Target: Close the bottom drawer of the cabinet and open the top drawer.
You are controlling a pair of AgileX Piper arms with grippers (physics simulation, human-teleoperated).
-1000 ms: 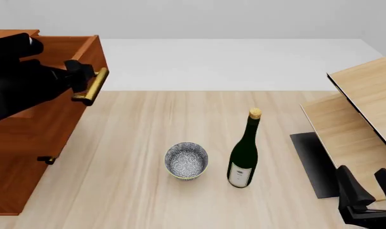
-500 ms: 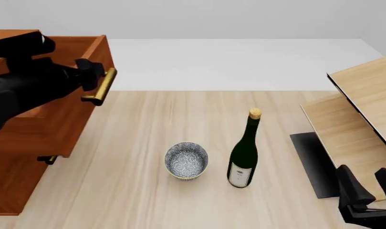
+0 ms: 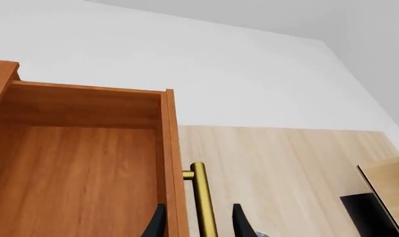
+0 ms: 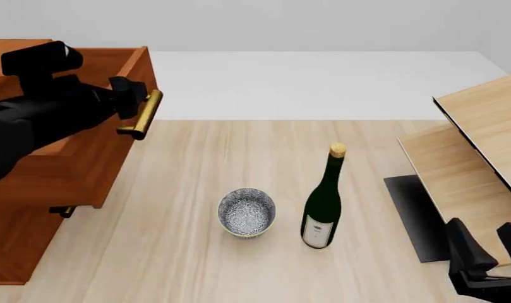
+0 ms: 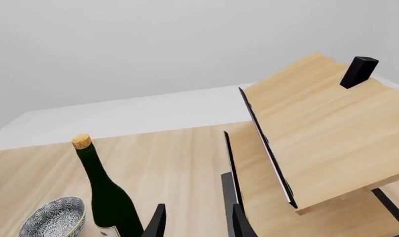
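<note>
The reddish-brown cabinet (image 4: 15, 252) stands at the table's left edge. Its top drawer (image 4: 86, 161) is pulled out toward the right, and the left wrist view shows its bare wooden inside (image 3: 81, 168). My left gripper (image 4: 136, 108) is at that drawer's front panel, beside its brass bar handle (image 3: 202, 202). Under the open drawer the cabinet front is flat, with one handle end (image 4: 61, 211) poking out. The bottom drawer (image 4: 19, 265) does not stick out. My right gripper (image 4: 484, 247) hangs open at the near right, holding nothing.
A patterned bowl (image 4: 247, 213) and a dark green wine bottle (image 4: 323, 202) stand mid-table, right of the drawer's path. Pale light-wood furniture (image 4: 482, 145) on a dark base (image 4: 411, 214) fills the right side. From the right wrist, the bottle (image 5: 107, 197) and bowl (image 5: 54, 219) appear near.
The top drawer has slid farther out to the right, and my left gripper has moved with it beside the handle. The right arm, bowl and bottle stayed put.
</note>
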